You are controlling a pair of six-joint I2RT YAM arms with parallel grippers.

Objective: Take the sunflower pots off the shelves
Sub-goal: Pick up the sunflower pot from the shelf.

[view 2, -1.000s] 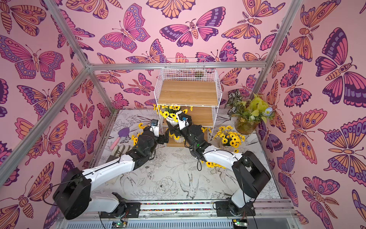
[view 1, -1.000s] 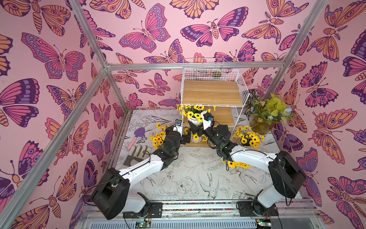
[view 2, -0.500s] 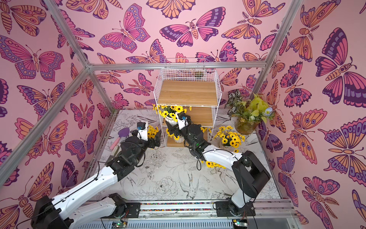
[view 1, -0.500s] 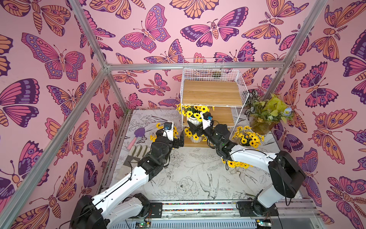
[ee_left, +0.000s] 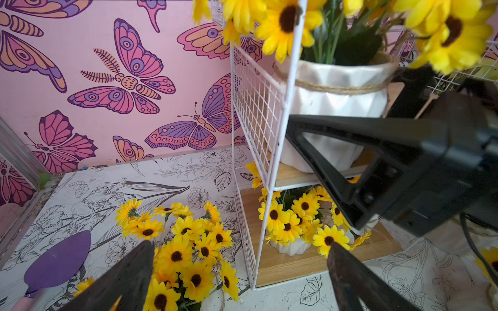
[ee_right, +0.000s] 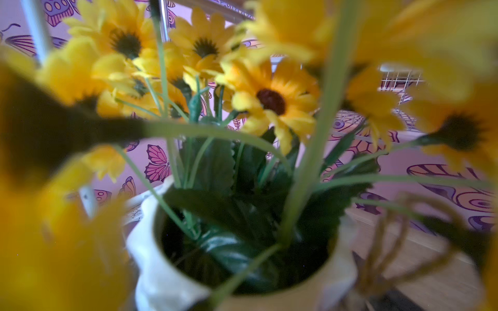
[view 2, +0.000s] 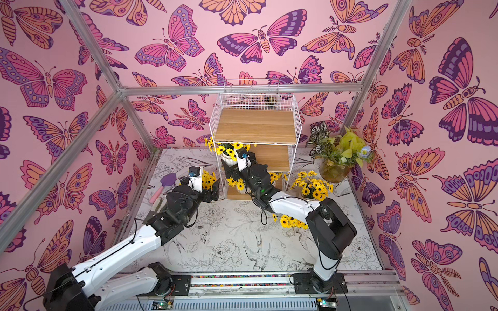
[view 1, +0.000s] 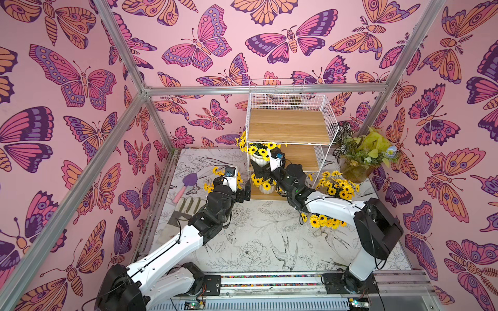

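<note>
Yellow petals (ee_right: 293, 88) blur our right wrist view; we cannot tell whether our right gripper (view 1: 257, 171) clamps the sunflower pot (ee_left: 334, 102) on the shelves' (view 1: 289, 126) middle board. Our left gripper (ee_left: 239, 246) gapes, empty.

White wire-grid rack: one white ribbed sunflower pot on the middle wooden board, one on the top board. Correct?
Wrong tier: the top board is bare in both top views. The second sunflower pot stands on the bottom board, per the left wrist view.
</note>
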